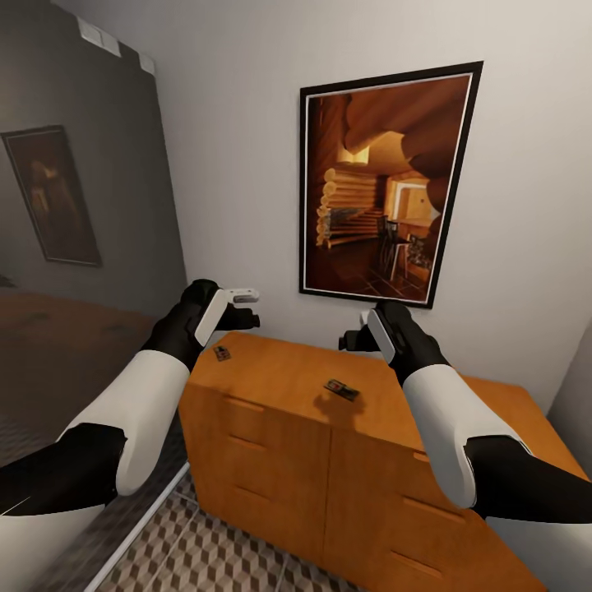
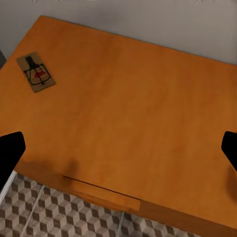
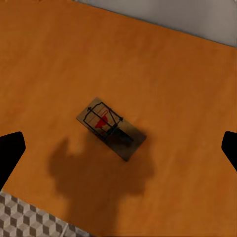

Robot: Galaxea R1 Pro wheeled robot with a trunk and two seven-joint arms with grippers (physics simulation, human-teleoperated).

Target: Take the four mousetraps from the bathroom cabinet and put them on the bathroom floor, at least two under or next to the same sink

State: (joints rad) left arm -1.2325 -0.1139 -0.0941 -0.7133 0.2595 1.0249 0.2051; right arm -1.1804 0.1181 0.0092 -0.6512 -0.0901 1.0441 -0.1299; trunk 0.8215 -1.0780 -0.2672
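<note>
Pick-up step: both grippers, left gripper (image 1: 247, 308) and right gripper (image 1: 353, 337), hover fingers apart over the cabinet (image 1: 288, 382); the right must descend onto the mousetrap (image 3: 111, 127).

Both arms raised — claws (image 1: 243, 307) (image 1: 352, 337) spread wide.

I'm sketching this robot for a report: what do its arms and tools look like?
Both arms have smooth white forearm shells between glossy black elbow and wrist sections. The left tool and right tool each have a black body with a white panel; the left carries a pale finger above a dark one. In the wrist views the fingertips appear plain black. No cables or markings visible.
</note>
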